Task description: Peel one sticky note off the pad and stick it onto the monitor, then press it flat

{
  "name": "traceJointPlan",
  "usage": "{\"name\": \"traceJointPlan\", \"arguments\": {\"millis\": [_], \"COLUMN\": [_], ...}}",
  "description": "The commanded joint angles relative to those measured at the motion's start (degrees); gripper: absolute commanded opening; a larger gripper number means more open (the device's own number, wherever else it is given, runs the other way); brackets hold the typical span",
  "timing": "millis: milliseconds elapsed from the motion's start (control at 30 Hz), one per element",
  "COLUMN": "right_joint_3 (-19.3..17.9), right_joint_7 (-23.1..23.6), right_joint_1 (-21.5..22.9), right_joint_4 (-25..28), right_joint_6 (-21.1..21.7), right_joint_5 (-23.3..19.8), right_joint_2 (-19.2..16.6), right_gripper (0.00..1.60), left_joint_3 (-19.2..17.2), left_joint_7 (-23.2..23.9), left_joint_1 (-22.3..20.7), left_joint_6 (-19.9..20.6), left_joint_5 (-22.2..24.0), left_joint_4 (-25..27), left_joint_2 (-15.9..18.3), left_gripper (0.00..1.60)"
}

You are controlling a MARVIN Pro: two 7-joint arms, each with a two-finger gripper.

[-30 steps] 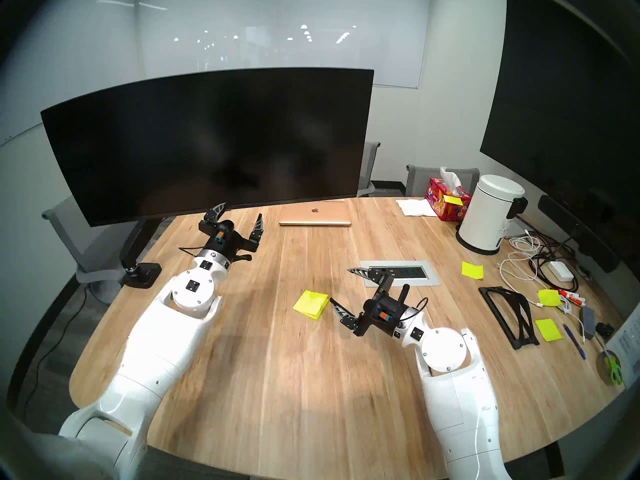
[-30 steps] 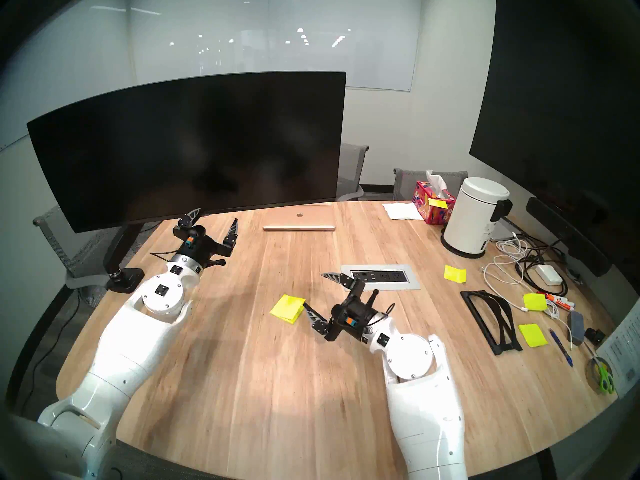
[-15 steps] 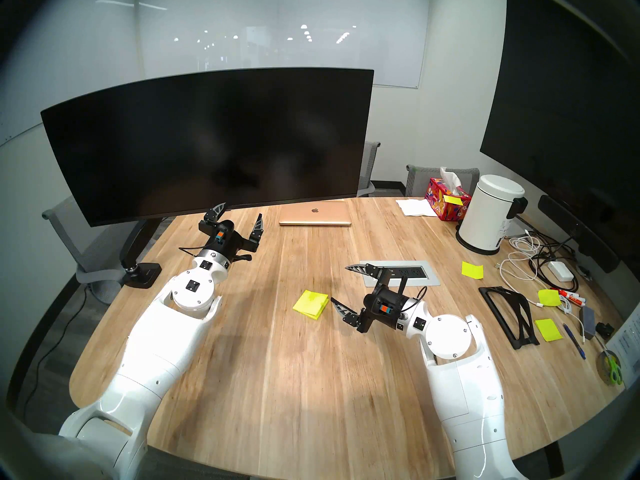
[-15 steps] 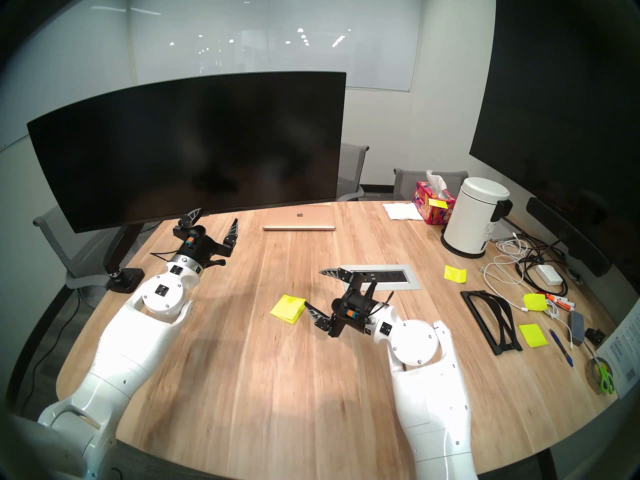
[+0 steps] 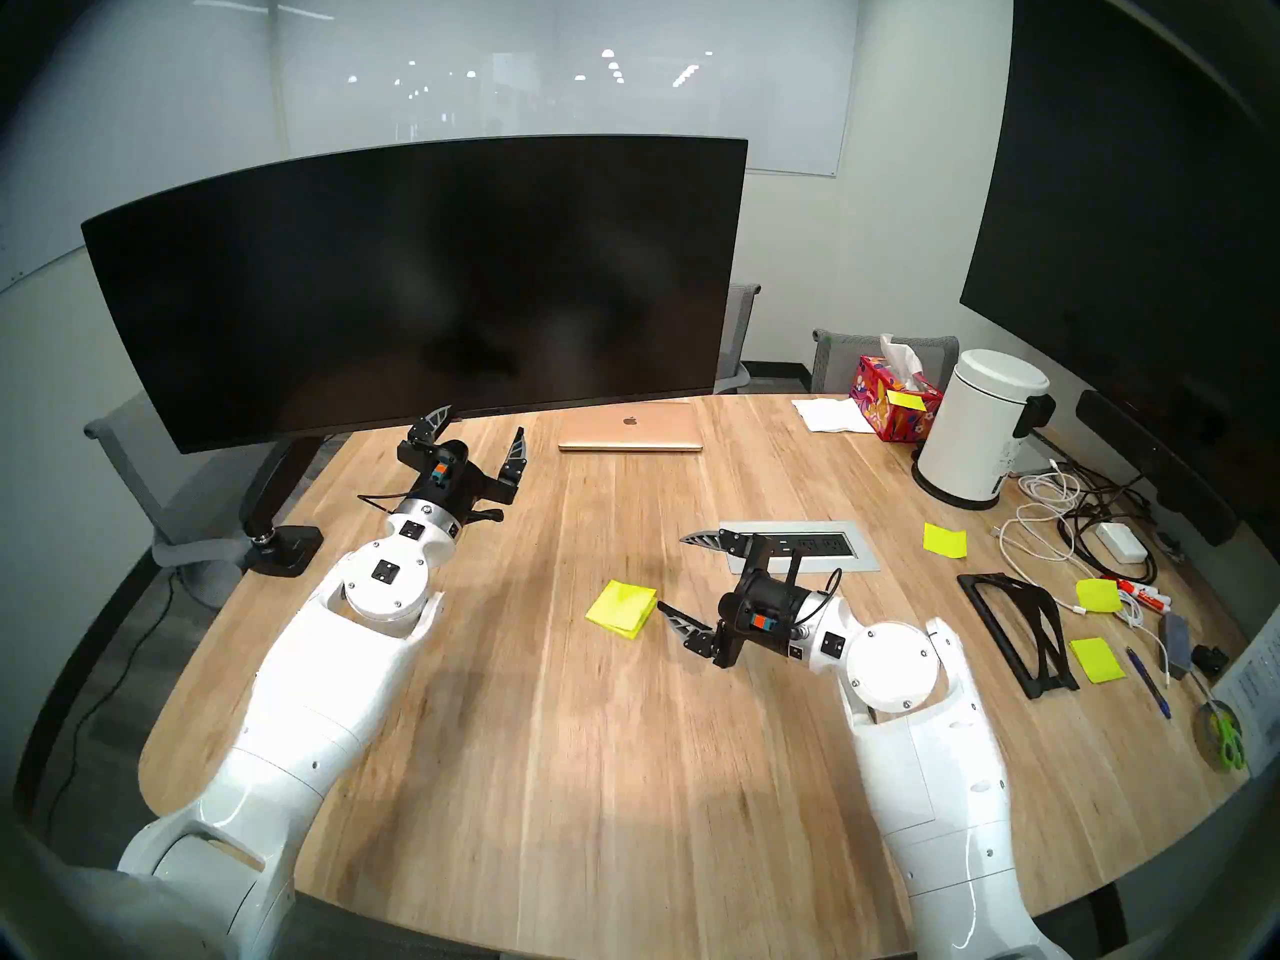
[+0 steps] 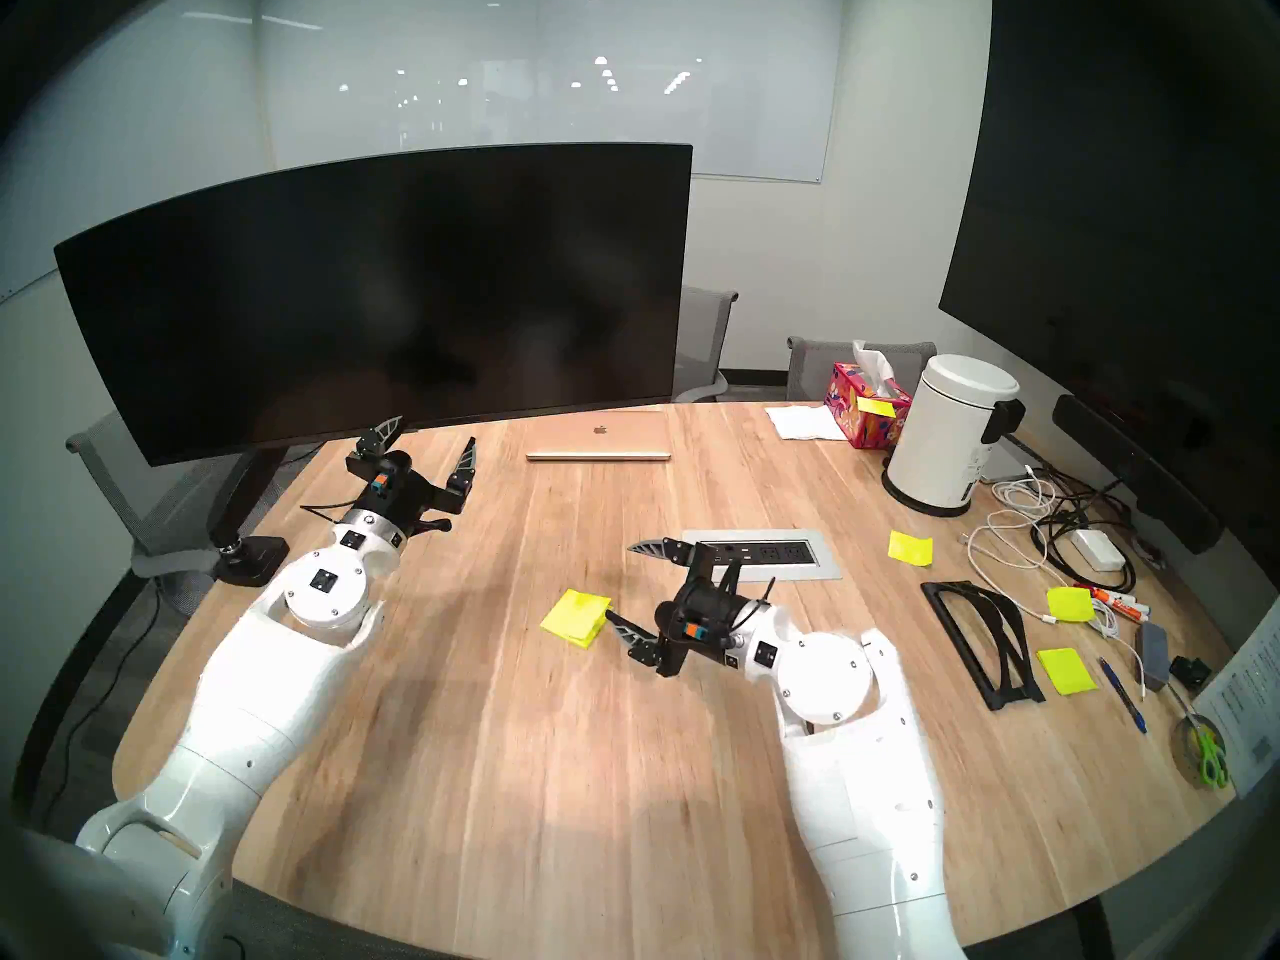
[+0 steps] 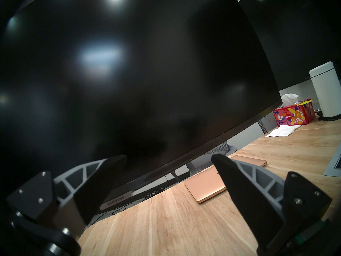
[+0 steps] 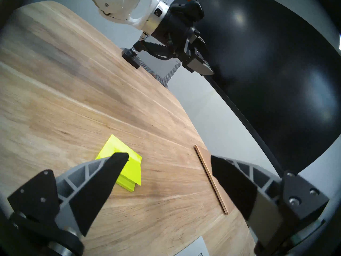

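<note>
The pad (image 5: 621, 607) (image 6: 576, 616) (image 8: 129, 168) is a neon yellow-green stack lying mid-table. Its top sticky note sits slightly askew on the stack. My right gripper (image 5: 673, 571) (image 6: 620, 582) (image 8: 168, 156) hovers open just right of the pad, turned on its side. Its lower fingertip is near the pad's right edge and nothing is between the fingers. The monitor (image 5: 415, 280) (image 6: 374, 300) (image 7: 129, 74) is a wide, curved black screen at the table's back left. My left gripper (image 5: 481, 429) (image 6: 433, 435) (image 7: 168, 157) stands open and empty just below its bottom edge.
A closed gold laptop (image 5: 630, 429) lies under the monitor's right end. A power outlet panel (image 5: 817, 543) is set into the table behind my right gripper. To the right are loose yellow sheets (image 5: 944, 540), a black stand (image 5: 1018, 626), cables, a tissue box (image 5: 893, 397) and a white bin (image 5: 983, 425).
My right gripper has shifted a little left toward the pad while its forearm swung outward to the right. The left arm and the pad have not moved.
</note>
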State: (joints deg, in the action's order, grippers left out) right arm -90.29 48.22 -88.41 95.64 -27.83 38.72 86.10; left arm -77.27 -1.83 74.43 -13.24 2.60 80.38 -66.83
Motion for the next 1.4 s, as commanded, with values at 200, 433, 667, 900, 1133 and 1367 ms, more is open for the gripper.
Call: {"name": "traceJointPlan", "arguments": {"millis": [200, 433, 667, 900, 1133, 1367], "right_joint_3": [0.75, 0.44, 0.7, 0.75, 1.03, 1.62], "right_joint_7": [-0.51, -0.98, -1.92, -2.33, -2.88, -3.81], "right_joint_1": [1.56, 2.11, 3.03, 4.16, 4.78, 5.18], "right_joint_4": [0.66, -0.64, -1.93, -3.23, -4.13, -4.69], "right_joint_6": [-1.43, -1.72, -3.68, -4.66, -5.56, -6.85], "right_joint_5": [0.58, 0.68, 2.87, 3.97, 5.09, 7.08], "right_joint_2": [-0.02, 0.12, -0.64, -0.54, -0.32, -0.58], "right_gripper": [1.6, 1.6, 1.6, 1.6, 1.6, 1.6], "left_joint_3": [-0.01, -0.01, 0.0, 0.0, 0.0, 0.0], "left_joint_7": [-0.02, -0.02, -0.02, -0.02, -0.02, -0.02], "left_joint_1": [-0.53, -0.53, -0.53, -0.53, -0.53, -0.53], "left_joint_6": [-0.07, -0.07, -0.07, -0.08, -0.08, -0.07], "left_joint_5": [0.0, 0.0, 0.0, 0.0, 0.0, 0.0], "left_joint_4": [0.73, 0.74, 0.73, 0.73, 0.73, 0.73], "left_joint_2": [-0.15, -0.15, -0.15, -0.15, -0.15, -0.15], "left_gripper": [1.6, 1.6, 1.6, 1.6, 1.6, 1.6]}}
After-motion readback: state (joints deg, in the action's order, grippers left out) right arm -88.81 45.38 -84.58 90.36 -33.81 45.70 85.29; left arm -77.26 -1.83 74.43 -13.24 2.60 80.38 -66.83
